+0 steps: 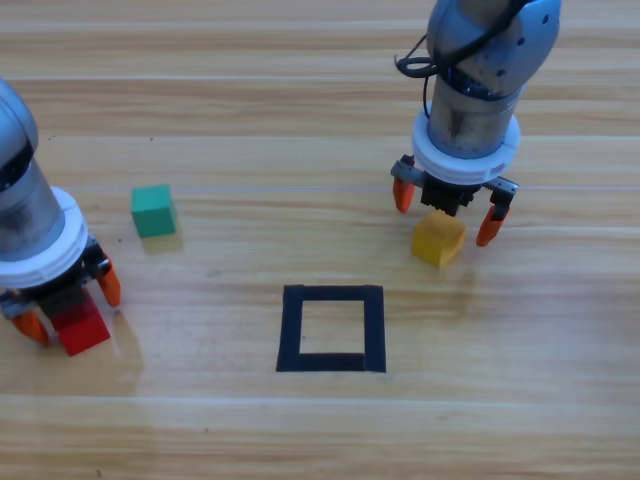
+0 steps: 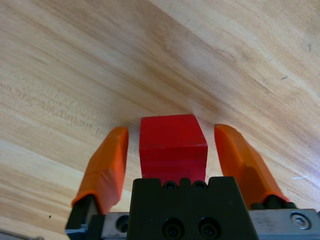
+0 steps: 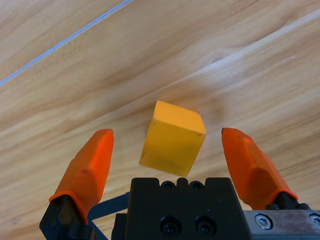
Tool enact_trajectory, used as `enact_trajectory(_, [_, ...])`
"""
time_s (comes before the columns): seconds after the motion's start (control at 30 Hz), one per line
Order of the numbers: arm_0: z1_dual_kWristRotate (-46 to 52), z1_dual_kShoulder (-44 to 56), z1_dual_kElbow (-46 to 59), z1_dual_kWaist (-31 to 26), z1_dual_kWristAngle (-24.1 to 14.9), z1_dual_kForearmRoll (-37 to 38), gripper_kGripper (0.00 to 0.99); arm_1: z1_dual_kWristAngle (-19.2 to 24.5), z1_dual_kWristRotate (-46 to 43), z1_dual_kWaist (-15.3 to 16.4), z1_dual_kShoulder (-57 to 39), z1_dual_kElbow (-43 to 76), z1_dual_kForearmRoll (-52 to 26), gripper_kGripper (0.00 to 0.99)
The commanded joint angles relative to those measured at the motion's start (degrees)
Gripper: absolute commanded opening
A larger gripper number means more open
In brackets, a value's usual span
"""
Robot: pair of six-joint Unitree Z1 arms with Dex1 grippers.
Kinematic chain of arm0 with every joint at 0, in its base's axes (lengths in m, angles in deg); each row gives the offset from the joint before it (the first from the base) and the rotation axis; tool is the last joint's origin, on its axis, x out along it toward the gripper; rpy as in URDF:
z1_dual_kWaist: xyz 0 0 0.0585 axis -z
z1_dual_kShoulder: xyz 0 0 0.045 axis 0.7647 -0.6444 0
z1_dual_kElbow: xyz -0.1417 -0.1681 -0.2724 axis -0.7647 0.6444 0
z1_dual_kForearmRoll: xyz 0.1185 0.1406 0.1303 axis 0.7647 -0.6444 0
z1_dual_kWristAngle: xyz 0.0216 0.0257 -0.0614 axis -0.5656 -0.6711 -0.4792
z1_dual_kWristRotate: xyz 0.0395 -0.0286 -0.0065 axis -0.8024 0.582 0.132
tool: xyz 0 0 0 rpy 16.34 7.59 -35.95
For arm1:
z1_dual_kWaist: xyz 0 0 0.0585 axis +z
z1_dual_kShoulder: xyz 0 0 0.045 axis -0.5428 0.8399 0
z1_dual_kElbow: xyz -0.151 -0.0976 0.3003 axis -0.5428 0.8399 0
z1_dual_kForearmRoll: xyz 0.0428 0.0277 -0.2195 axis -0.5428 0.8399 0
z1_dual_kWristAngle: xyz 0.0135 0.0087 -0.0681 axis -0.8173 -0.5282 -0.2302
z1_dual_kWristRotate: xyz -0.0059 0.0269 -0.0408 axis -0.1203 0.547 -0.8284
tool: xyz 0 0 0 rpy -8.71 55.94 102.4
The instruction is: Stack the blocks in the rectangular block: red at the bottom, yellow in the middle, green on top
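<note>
My left pincer (image 1: 68,312) stands near the left edge of the wooden tabletop (image 1: 300,100), jaws parted a little wider than the small matte red cube (image 1: 80,328) that sits between them on the wood; my right pincer (image 1: 447,208) hangs toward the right side, jaws spread wide, straddling the small matte yellow cube (image 1: 438,238). The small teal-green cube (image 1: 153,210) lies alone left of centre, and the hollow square of black tape (image 1: 331,328) waits empty toward the near edge, in the middle. I judge all three cubes light, rigid and dull-surfaced, so they should not slip or crush; the sensible hold is flat across two opposite side faces, low enough that the top stays free for stacking. The red one looks squared to my jaws, a narrow gap on each side. The yellow one is turned at an angle to mine, so closing as I stand would likely catch corners and twist it; I would rotate the wrist first. The high view shows what neither wrist camera does: the green cube, the whole tape square, and how far each cube lies from it. My left wrist view alone shows the slim gaps beside the red cube, and my right wrist view alone makes plain the yellow cube's skew.
</note>
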Motion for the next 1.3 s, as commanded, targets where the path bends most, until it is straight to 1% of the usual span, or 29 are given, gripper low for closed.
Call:
enact_trajectory(0.03, [-1.8, -3.1, 1.1, -0.4, 0.2, 1.4, 0.595, -0.6, 3.1, -2.5, 4.4, -0.1, -0.2, 0.95])
enact_trajectory(0.13, [-3.2, -2.8, 0.7, -0.4, 0.1, 1.2, 0.405, -1.1, 4.7, -2.5, 4.2, 0.4, -0.2, 0.933])
enact_trajectory(0.23, [-5.6, -1.6, -0.2, -0.3, 0.1, 0.1, 0.245, -2.1, 5.7, -2.3, 4.3, 0.7, -0.2, 0.923])
enact_trajectory(0.27, [-6.9, -1.4, -0.9, 0.1, 0.2, -0.4, 0.204, -2.5, 6.0, -2.0, 4.3, 0.9, -0.2, 0.923])
enact_trajectory(0.33, [-9.3, -1.2, -3.5, 1.0, 0.3, -2.3, 0.155, -2.8, 6.5, -1.5, 4.5, 1.2, -0.2, 0.923])
enact_trajectory(0.43, [-13.6, -1.4, -8.2, 3.3, 0.3, -5.3, 0.144, -2.9, 7.3, -0.9, 4.9, 1.3, -0.2, 0.923])
enact_trajectory(0.63, [-19.7, -3.4, -17.9, 10.5, 0.8, -9.9, 0.144, -3.2, 9.1, -0.7, 5.9, 1.9, -0.2, 0.919])
enact_trajectory(0.73, [-21.2, -4.8, -19.9, 13.7, 1.9, -9.9, 0.144, -3.3, 9.8, -0.6, 6.4, 2.0, -0.2, 0.857])
enact_trajectory(0.87, [-22.9, -6.5, -22.3, 17.7, 3.0, -9.9, 0.144, -3.2, 9.9, -0.5, 7.0, 2.0, -0.2, 0.818])
enact_trajectory(0.97, [-22.8, -6.6, -22.9, 19.6, 3.0, -9.9, 0.144, -3.5, 9.6, -0.3, 7.4, 2.0, -0.2, 0.723])
enact_trajectory(1.0, [-23.0, -6.9, -23.4, 20.2, 3.0, -10.0, 0.144, -3.6, 9.0, -0.3, 7.4, 2.0, -0.2, 0.653])
enact_trajectory(1.07, [-23.1, -7.6, -24.5, 21.0, 3.1, -10.4, 0.144, -4.0, 6.8, -0.3, 7.0, 2.0, -0.2, 0.465])
enact_trajectory(1.1, [-23.4, -8.2, -25.2, 21.5, 3.1, -10.8, 0.144, -4.6, 4.8, -0.3, 6.7, 2.0, -0.3, 0.341])
enact_trajectory(1.17, [-23.2, -9.3, -26.9, 22.3, 3.0, -12.0, 0.144, -6.5, 0.9, -0.6, 5.9, 1.9, -0.9, 0.127])
enact_trajectory(1.2, [-23.0, -10.0, -27.6, 22.7, 2.8, -12.4, 0.146, -8.0, -1.5, -1.0, 5.6, 1.6, -0.9, 0.071])
enact_trajectory(1.23, [-22.3, -10.5, -28.2, 23.0, 2.5, -13.1, 0.146, -9.7, -4.1, -1.6, 5.1, 1.5, -0.9, 0.037])
enact_trajectory(1.3, [-20.9, -11.8, -29.5, 23.7, 1.7, -13.8, 0.146, -10.7, -8.7, -2.3, 2.6, 2.3, -0.8, 0.029])
